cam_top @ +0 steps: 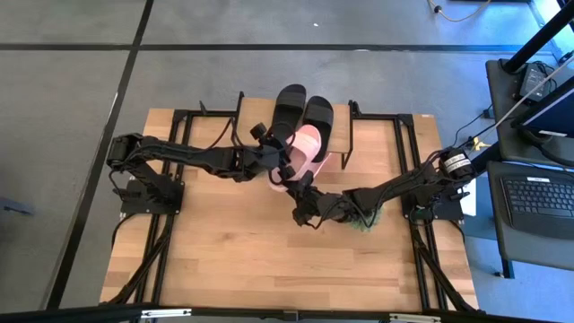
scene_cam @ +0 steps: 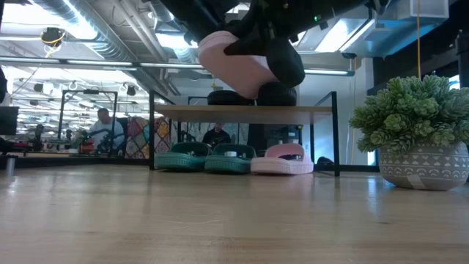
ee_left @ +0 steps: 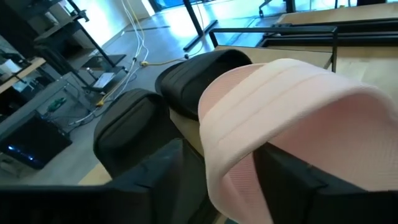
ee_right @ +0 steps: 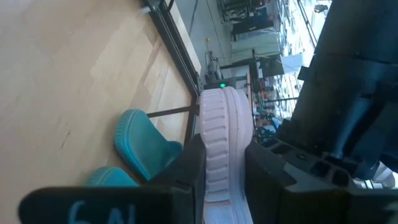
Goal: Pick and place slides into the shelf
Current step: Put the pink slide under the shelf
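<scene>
One pink slide (cam_top: 307,148) hangs in the air in front of the shelf (cam_top: 345,135), above the height of its plank top (scene_cam: 176,111) in the low view. Both grippers are on it: my left gripper (cam_top: 281,166) from the table's left, my right gripper (cam_top: 300,187) at its near end. The black pair (cam_top: 300,109) lies on the plank. Under the shelf, on the table, stand two green slides (scene_cam: 207,158) and the other pink slide (scene_cam: 282,160). My left gripper (ee_left: 230,190) is letting go of the pink slide at the side of its strap (ee_left: 217,155), with one finger (ee_left: 298,180) under the strap and one (ee_left: 155,177) outside. The slide is lifted clear of the table. My right gripper (ee_right: 224,171) pinches the ribbed edge of the pink slide's sole (ee_right: 221,140) between its two fingers (ee_right: 186,168), at the slide's near end. The fingers lie on either face of the sole, which stands on edge between them, clear of the table.
A spiky green plant in a patterned pot (scene_cam: 419,136) stands on the table at the right, under my right arm (cam_top: 386,190). The shelf's black legs (scene_cam: 335,132) frame the lower space. Bare wooden tabletop (cam_top: 242,260) lies toward the near edge. People sit in the room beyond.
</scene>
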### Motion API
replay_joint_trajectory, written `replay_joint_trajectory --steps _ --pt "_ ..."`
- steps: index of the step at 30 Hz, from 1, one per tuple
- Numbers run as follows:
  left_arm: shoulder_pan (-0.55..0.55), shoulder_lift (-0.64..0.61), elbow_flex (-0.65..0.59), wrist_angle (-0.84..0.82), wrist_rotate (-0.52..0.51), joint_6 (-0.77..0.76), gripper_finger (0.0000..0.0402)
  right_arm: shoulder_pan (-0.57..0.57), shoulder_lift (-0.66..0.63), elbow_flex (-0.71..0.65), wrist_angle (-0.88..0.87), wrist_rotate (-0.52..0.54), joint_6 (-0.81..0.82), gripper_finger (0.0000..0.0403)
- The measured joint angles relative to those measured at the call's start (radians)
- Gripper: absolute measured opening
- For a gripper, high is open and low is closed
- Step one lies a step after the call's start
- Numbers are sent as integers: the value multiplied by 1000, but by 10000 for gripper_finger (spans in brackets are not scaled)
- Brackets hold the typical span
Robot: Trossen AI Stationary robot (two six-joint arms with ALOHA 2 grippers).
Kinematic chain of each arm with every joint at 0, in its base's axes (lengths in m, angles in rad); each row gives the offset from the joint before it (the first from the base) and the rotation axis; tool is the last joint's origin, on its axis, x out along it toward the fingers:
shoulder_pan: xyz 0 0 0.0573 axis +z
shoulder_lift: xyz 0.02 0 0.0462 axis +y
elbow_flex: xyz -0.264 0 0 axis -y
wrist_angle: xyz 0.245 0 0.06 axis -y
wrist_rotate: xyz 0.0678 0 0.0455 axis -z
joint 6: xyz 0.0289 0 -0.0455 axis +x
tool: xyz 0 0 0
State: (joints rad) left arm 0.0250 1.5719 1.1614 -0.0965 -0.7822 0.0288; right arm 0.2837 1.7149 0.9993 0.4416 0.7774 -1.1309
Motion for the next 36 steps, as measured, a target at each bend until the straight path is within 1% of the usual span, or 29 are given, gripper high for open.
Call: replay_joint_trajectory --steps 3,5,9,11,14,16,18,21,24,26,29,34,36 --pt "-1 0 0 1 0 10 230 0 0 0 0 6 0 85" --pt "-4 -8 -1 0 -1 12 252 0 0 0 0 14 0 85" --pt "-31 -40 -2 -12 -39 26 271 0 0 0 0 24 -1 85" --pt "-54 -62 -2 -24 -87 40 273 0 0 0 0 29 -1 85" --pt "-91 -105 -1 -75 -190 53 273 1 0 0 1 82 -18 85" --pt "-110 -134 -1 -124 -257 33 273 1 0 0 0 119 -25 85" --pt "-121 -161 -1 -189 -282 -11 273 2 0 0 1 125 -24 85" --pt "-123 -200 -1 -314 -274 -100 273 16 0 0 8 127 -24 85" --pt "-121 -236 -3 -466 -279 -225 273 35 -13 -2 7 125 4 85" --pt "-126 -276 -26 -526 -288 -308 273 56 -36 -2 6 123 30 85" --pt "-160 -347 -95 -549 -317 -402 273 99 -79 -6 -12 127 69 82" --pt "-264 -480 -256 -540 -411 -548 273 192 -153 -7 -44 120 154 75" --pt "-311 -524 -314 -541 -434 -609 273 229 -173 -7 -50 120 159 74"
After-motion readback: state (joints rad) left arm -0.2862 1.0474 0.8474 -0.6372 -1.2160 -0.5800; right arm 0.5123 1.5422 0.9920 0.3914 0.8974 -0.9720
